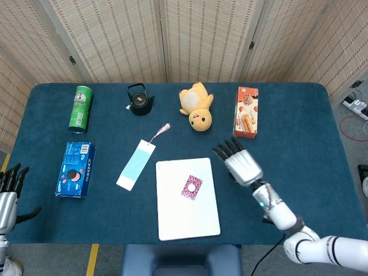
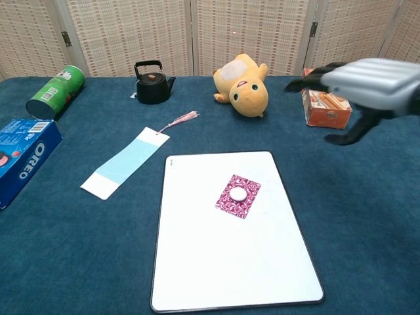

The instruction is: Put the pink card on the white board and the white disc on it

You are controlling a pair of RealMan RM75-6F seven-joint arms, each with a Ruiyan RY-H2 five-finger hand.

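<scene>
The pink patterned card (image 1: 191, 187) (image 2: 237, 195) lies flat on the white board (image 1: 178, 215) (image 2: 223, 262), slightly above its middle. The small white disc (image 1: 191, 186) (image 2: 237, 194) rests on the middle of the card. My right hand (image 1: 240, 161) (image 2: 366, 82) hovers off the board to its right, fingers spread and holding nothing. My left hand (image 1: 8, 193) shows only at the far left edge of the head view, off the table, fingers apart and empty.
A light blue bookmark with a tassel (image 1: 136, 164) (image 2: 125, 163) lies left of the board. An Oreo box (image 1: 75, 169), green can (image 1: 80, 108), black teapot (image 1: 140, 100), yellow plush toy (image 1: 196, 106) and orange snack box (image 1: 246, 111) sit around the back and left.
</scene>
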